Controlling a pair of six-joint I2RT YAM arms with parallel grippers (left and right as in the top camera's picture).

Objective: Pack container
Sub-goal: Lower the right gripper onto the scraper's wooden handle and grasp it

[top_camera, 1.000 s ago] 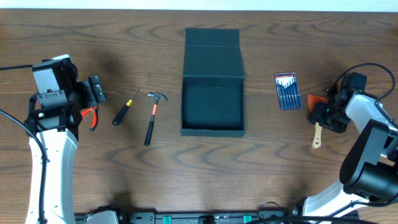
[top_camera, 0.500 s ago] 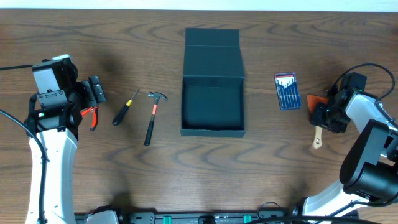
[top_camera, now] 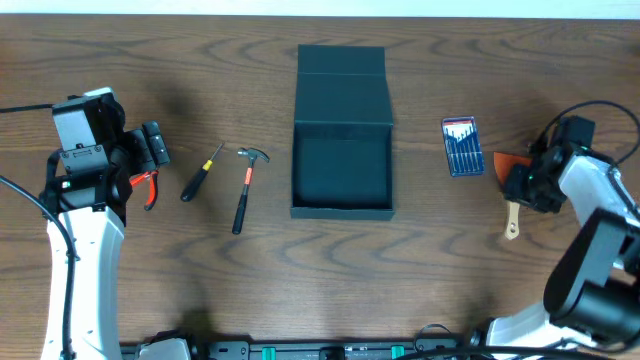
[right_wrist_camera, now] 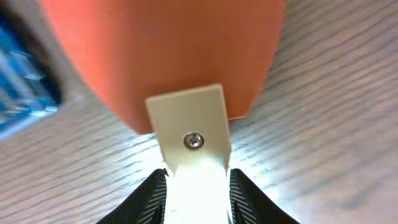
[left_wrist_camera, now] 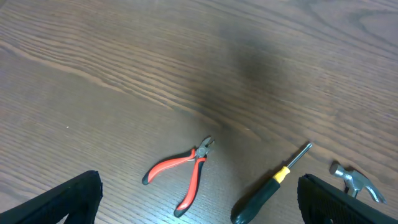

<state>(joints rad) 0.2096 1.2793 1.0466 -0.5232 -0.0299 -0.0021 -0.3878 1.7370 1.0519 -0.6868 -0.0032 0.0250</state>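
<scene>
The container (top_camera: 342,208) is a dark teal-black box standing open in the middle of the table, its flap lid (top_camera: 342,85) laid back. My right gripper (top_camera: 525,185) is at the far right, shut on the cream handle (right_wrist_camera: 193,137) of a scraper with an orange blade (right_wrist_camera: 168,50). The scraper (top_camera: 511,222) is held just above the table. My left gripper (top_camera: 155,148) is open and empty, hovering over red-handled pliers (left_wrist_camera: 183,168); its fingers (left_wrist_camera: 68,199) stand wide apart.
A black screwdriver with a yellow collar (top_camera: 200,173) and a hammer (top_camera: 243,190) lie left of the container. A blue case of small screwdrivers (top_camera: 462,146) lies between the container and my right gripper.
My right arm has risen slightly with the scraper. The left arm and the other tools have not moved.
</scene>
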